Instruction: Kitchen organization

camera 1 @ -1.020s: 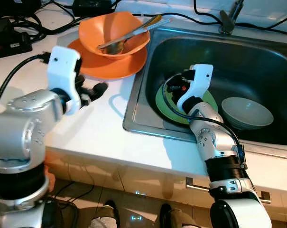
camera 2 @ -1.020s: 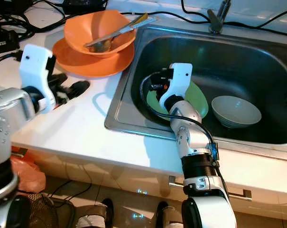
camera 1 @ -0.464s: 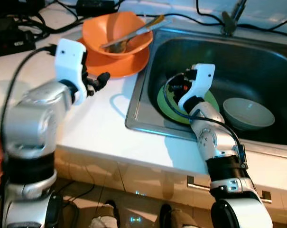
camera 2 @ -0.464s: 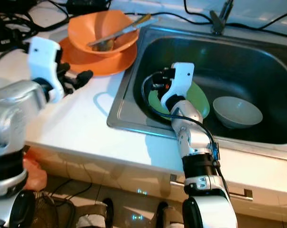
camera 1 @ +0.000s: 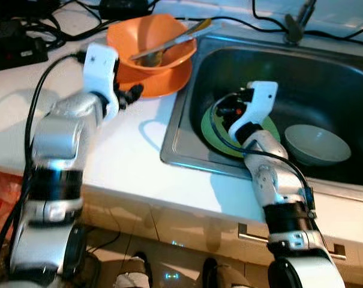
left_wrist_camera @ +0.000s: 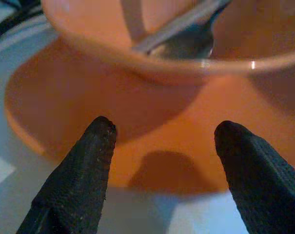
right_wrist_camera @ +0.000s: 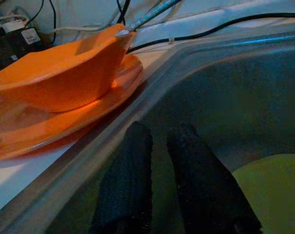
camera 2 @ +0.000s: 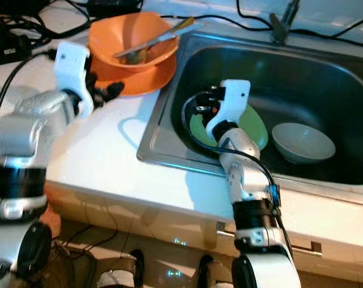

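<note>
Left gripper (left_wrist_camera: pixel 162 161), jaws spread wide, has closed in on the flat orange plastic plate (left_wrist_camera: pixel 152 141); its rim is not yet between them. Right gripper (right_wrist_camera: pixel 159 161) is idling nearly shut inside the steel sink (camera 1: pixel 325 78).

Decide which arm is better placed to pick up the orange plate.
Left. The left gripper has its fingers open right at the plate rim. The right gripper is down in the sink, fingers nearly together.

No text, label, brand, number or sign was legible anywhere in the views.
</note>
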### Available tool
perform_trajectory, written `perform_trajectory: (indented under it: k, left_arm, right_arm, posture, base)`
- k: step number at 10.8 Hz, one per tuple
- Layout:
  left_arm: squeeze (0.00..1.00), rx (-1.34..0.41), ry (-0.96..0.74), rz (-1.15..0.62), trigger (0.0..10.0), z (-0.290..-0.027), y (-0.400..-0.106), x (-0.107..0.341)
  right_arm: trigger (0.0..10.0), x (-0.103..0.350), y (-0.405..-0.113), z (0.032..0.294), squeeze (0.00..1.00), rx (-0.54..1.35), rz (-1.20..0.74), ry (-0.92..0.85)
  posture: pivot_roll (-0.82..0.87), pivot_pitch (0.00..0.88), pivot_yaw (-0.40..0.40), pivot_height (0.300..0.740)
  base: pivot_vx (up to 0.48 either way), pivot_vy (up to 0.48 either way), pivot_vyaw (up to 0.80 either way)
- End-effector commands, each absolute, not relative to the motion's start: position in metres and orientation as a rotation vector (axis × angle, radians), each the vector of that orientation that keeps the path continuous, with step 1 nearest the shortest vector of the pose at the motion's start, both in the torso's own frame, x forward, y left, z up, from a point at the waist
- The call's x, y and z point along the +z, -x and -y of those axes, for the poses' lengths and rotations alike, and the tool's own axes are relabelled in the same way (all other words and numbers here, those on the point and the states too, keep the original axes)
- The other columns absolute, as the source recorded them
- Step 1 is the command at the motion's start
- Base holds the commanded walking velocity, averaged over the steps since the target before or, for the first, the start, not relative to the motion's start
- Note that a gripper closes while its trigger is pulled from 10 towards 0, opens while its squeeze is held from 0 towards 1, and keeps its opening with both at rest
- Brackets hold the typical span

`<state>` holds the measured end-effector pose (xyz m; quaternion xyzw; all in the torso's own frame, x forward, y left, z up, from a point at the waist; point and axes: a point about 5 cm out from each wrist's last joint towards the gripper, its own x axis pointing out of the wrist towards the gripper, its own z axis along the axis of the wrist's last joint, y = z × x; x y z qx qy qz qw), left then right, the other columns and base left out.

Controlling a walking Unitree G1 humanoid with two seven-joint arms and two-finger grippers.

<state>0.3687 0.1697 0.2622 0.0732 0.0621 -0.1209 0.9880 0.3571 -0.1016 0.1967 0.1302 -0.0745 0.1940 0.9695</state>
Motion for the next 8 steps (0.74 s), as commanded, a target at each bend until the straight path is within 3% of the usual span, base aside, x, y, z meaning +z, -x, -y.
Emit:
perform_trajectory:
  k: [1,8]
  left_arm:
    - [0.0,-0.25,-0.166,-0.108,10.0,-0.167,-0.371,0.266]
    - [0.0,-0.289,-0.203,-0.17,10.0,-0.151,-0.41,0.258]
  right_arm:
    - [10.0,0.175,-0.353,0.102,0.0,0.379,0.065,-0.292]
    - [10.0,0.173,-0.347,0.1,0.0,0.377,0.059,-0.299]
  posture:
    - [0.11,0.233,0.011,0.74]
    - [0.1,0.246,0.028,0.74]
  base:
    - [0.0,0.0,0.0]
    - [0.0,0.0,0.0]
